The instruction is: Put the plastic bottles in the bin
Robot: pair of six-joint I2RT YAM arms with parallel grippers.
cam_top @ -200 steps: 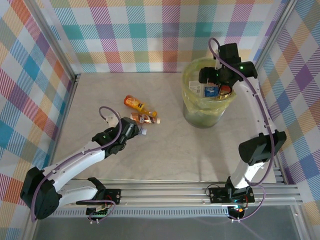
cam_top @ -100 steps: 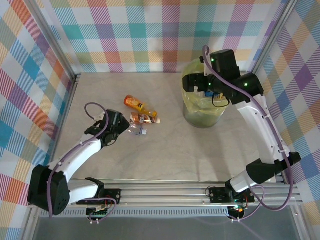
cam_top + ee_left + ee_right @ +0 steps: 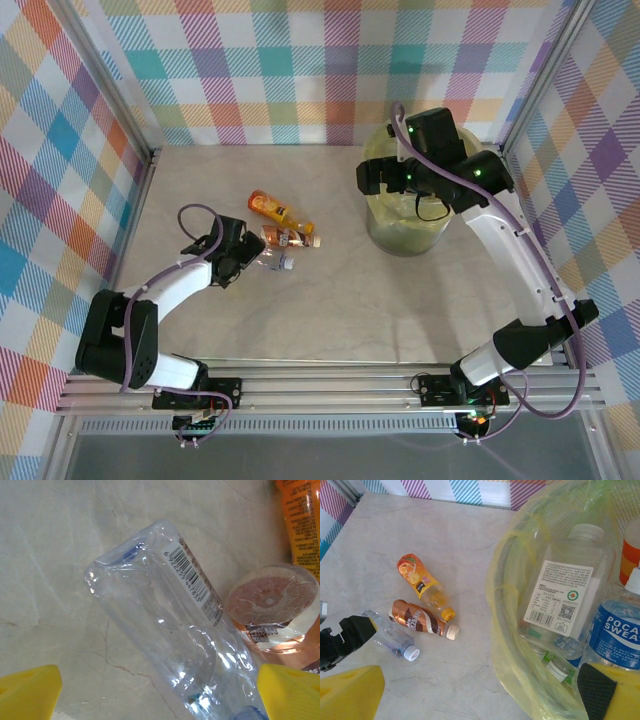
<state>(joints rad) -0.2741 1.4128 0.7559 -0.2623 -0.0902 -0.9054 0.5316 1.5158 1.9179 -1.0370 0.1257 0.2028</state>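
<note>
Where left wrist looks, clear bottle [image 3: 175,645], barcode [image 3: 192,577]

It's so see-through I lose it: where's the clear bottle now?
From above, the clear bottle lies on the table, left side, beside the brown bottle, one end inside the open left pincer.

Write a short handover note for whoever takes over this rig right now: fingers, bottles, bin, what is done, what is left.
Left gripper: fingers open, straddling the clear bottle, which lies on the table; not gripped yet.
Right gripper: fingers open, empty, above the rim of the bin on the side facing the table bottles.
On the table: clear bottle, brown bottle and orange bottle, close together.
Done: several bottles are in the bin, among them a large labelled bottle and a blue-labelled bottle.
Left: those three table bottles. Closing on the clear bottle looks like the next move.
</note>
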